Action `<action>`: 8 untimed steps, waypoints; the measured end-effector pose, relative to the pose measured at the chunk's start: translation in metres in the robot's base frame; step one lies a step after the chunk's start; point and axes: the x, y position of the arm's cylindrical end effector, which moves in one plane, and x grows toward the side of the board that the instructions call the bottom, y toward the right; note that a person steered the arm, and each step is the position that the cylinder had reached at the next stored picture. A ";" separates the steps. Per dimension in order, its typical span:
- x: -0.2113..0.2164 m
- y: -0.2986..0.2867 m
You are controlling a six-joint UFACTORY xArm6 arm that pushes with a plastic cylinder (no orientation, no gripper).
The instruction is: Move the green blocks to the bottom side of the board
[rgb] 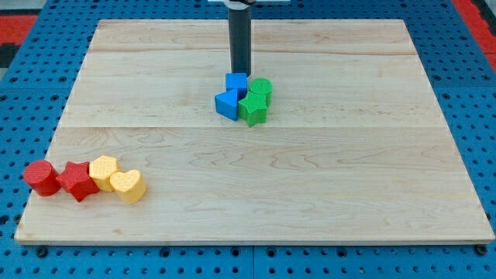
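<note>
At the 8 o'clock area of the wooden board (325, 194), a row of four blocks lies near the view's left edge: a red cylinder (40, 177), a red star (77, 180) touching it at its 3 o'clock, a yellow hexagon-like block (103, 171), and a yellow heart (128, 186) at the row's right end. Near the board's centre, toward 12 o'clock, sits a tight cluster: a blue wedge-shaped block (227, 104), a blue cube (236, 83) at its 1 o'clock, a green star (253, 109) at the wedge's 3 o'clock, and a green cylinder (260, 88) at the star's 12 o'clock. My tip (240, 73) stands at the cube's 12 o'clock, touching or just beside it. I carry a plain rod with no jaws to open or shut. Both green blocks remain in the upper half, well apart from the bottom edge.
</note>
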 end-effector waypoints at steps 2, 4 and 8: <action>0.000 -0.001; 0.001 -0.008; 0.011 0.042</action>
